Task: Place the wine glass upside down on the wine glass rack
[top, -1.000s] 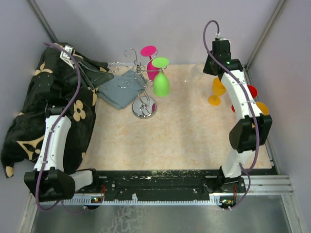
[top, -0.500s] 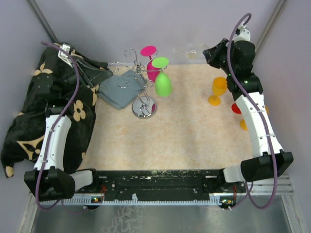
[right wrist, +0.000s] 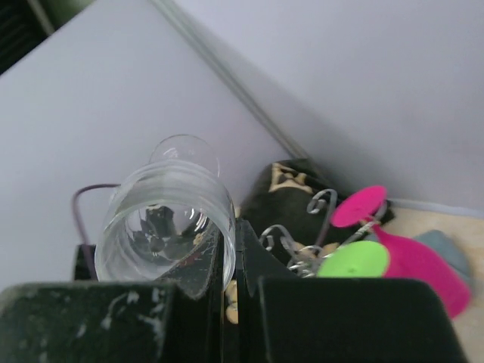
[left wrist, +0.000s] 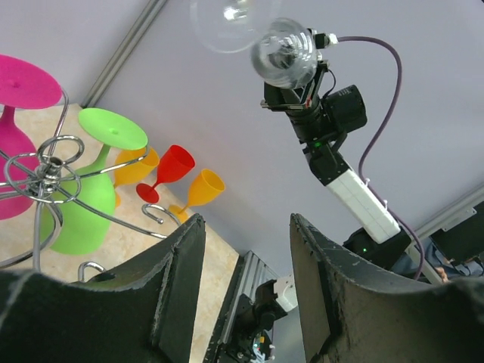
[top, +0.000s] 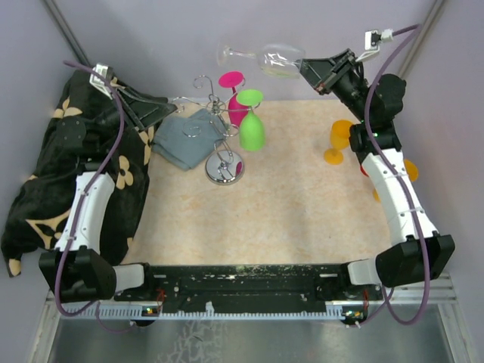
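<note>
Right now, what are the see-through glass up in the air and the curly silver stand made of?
The see-through glass looks like clear glass or clear plastic: you can see right through it, with bright glints. The stand looks like shiny metal wire: thin silver curls and a mirror-like round base.

Bright, even light with soft shadows; close foregrounds blur in wrist views

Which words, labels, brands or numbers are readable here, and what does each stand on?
"LV": a beige interlocked monogram printed on the black cloth to the left, only roughly legible in the top view.
Nothing else can be read. No text shows on the wine glass rack or the clear wine glass.
</note>
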### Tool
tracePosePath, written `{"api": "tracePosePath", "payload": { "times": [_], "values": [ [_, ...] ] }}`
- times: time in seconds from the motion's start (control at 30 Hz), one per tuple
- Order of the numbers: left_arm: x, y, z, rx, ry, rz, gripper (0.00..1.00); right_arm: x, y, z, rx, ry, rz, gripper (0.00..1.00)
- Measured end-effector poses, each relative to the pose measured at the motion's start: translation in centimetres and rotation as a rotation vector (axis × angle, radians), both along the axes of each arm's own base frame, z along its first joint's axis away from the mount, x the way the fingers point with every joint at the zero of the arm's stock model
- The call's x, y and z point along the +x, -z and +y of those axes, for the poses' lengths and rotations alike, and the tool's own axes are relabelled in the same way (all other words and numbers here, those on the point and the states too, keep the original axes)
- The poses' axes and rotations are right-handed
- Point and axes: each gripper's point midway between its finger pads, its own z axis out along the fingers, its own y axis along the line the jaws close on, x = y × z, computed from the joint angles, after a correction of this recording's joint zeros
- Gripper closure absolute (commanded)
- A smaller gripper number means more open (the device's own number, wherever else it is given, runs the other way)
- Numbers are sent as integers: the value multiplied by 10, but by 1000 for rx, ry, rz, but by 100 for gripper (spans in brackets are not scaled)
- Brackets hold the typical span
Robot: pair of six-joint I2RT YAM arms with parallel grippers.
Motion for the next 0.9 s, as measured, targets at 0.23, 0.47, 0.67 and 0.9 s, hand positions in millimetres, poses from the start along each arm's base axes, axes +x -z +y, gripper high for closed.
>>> {"api": "tracePosePath", "payload": {
  "times": [0.23,0.47,0.67,0.9],
  "values": [
    [-6,-19,-4,-90,51,-36,45,-34,-46,20,183,-282,-152,100],
    [-16,-36,-24,-208,154,-58,46,-40,-39,31,297,-482,-144,100],
    [-21,-45,-47,-319,263,-49,46,-58,-36,47,295,-578,-147,100],
    [-37,-66,-56,-413,346,-96,46,-74,-36,59,283,-641,-171,100]
  ]
}}
